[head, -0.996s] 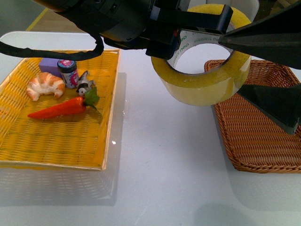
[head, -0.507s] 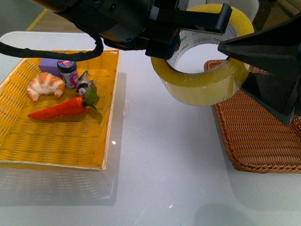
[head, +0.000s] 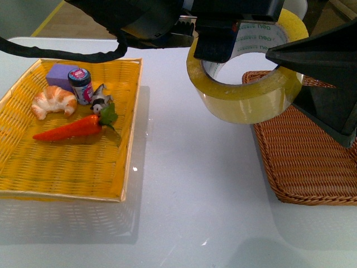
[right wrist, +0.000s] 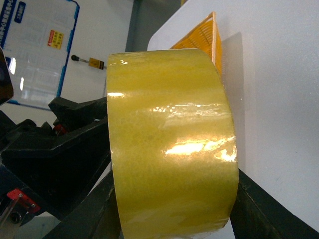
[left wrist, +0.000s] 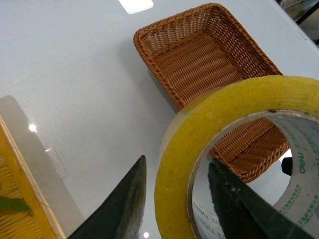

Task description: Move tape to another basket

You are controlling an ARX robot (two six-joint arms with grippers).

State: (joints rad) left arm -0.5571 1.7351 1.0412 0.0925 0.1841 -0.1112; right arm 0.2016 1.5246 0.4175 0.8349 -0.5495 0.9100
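The tape (head: 245, 100) hangs in the air above the white table (head: 189, 201), in the gap between the yellow woven tray (head: 67, 167) and the brown wicker basket (head: 312, 167). It is close to the basket's left rim and clear of both. The right gripper holds it, and the left gripper (left wrist: 177, 168) is letting go. One left finger (left wrist: 127, 204) lies against the outside of the roll, and the other (left wrist: 234, 209) reaches into the printed core, with the jaws opening around the roll's wall.

The right gripper (head: 290, 78) has its jaws about half closed, one finger on each side of the roll's right edge. In the right wrist view the yellow band fills the space between those dark fingers. They grip the roll.

The relation that matters is this: the basket lies to the right of the roll and lower, on the right arm's side. The bore tilts up toward the front camera, and the roll's axis seems to run from one right finger to the other — so they clamp the roll's flat faces. Judging by this, a handover to the right arm is under way — the left must still free its inner finger from the core.

A croissant (head: 54, 101), a toy carrot (head: 70, 128) and a small jar (head: 81, 86) lie in the tray.
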